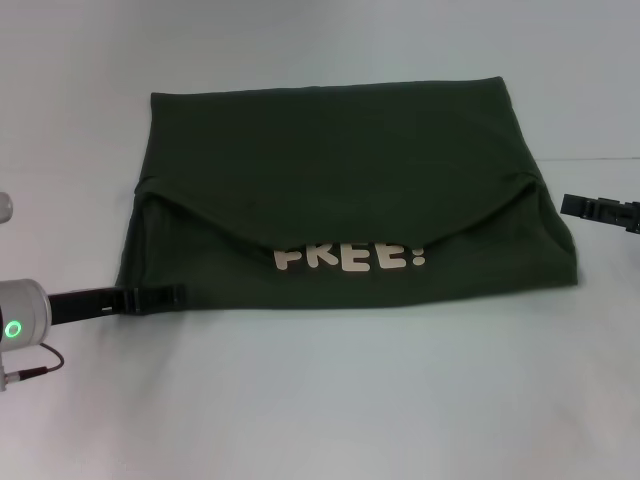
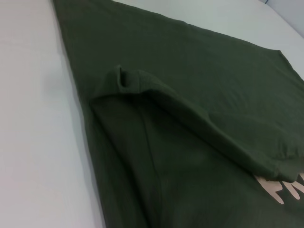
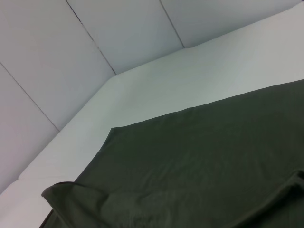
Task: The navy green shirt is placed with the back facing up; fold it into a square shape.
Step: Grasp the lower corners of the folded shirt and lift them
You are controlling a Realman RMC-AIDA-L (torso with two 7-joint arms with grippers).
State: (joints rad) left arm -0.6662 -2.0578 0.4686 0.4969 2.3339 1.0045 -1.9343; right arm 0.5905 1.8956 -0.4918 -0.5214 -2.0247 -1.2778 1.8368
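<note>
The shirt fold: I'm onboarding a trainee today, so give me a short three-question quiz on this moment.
1. True or false: the shirt shows cream lettering.
2. Which gripper is at the shirt's near corner? A) left B) right
3. Fill in: the lettering is partly covered by a folded ___ of cloth.

Key: 1 true, the letters show. 2 A, the left gripper; the right gripper is off the opposite edge. 3 flap.
</note>
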